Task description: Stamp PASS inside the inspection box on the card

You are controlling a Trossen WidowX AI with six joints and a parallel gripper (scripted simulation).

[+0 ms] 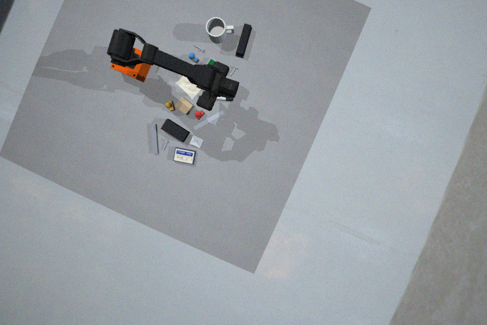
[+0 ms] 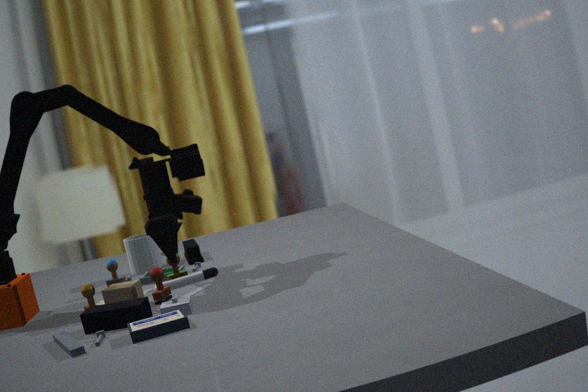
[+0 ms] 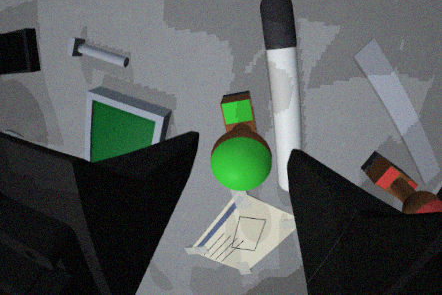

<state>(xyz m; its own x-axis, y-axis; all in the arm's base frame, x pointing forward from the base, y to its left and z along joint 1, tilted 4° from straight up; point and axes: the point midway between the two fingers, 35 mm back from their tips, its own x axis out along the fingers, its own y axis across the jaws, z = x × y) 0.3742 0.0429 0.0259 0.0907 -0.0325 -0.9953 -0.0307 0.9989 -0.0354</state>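
Black parallel-jaw gripper (image 3: 242,159), released and empty, straddles the green ball-knobbed wooden stamp (image 3: 240,154); contact seemingly none; cream card (image 3: 244,234) at six o'clock.

green-knobbed stamp (image 3: 240,162), green ink pad (image 3: 121,129), red-knobbed stamp (image 3: 422,202), orange base (image 1: 136,69)

White mug (image 1: 215,29), marker pen (image 3: 280,84), red-knobbed stamp (image 2: 158,284), cardboard box (image 1: 184,105)
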